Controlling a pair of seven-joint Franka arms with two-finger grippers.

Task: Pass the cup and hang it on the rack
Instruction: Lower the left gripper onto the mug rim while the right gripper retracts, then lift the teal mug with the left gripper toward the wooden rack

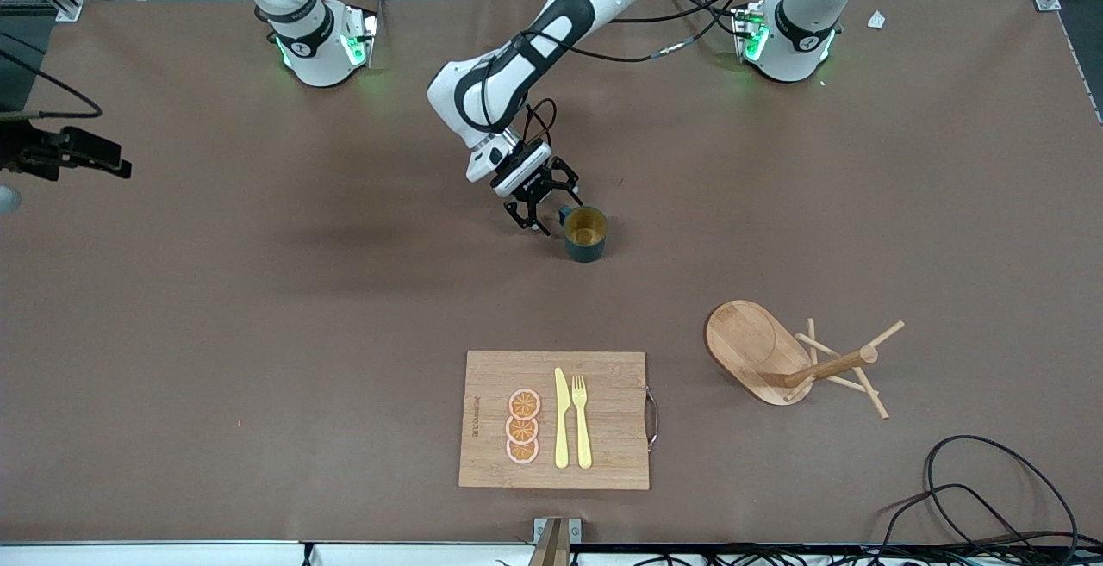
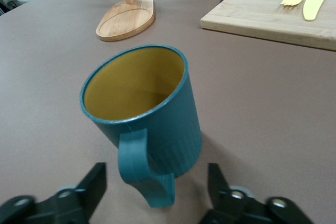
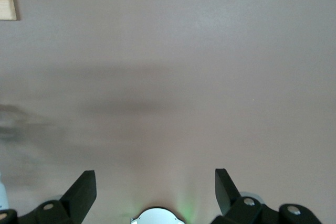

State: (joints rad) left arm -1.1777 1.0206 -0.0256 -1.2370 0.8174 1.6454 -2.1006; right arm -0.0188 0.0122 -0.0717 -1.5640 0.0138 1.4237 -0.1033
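The dark teal cup with a mustard-yellow inside stands upright on the brown table near the middle. Its loop handle points at my left gripper. The left gripper is low at the table, open, with one finger on each side of the handle and not touching it; it also shows in the left wrist view. The wooden rack stands nearer the front camera than the cup, toward the left arm's end, and its base shows in the left wrist view. My right gripper is open and empty, high over bare table by its own base.
A bamboo cutting board lies near the front edge with a yellow knife, a yellow fork and orange slices on it. Black cables lie at the front corner by the left arm's end.
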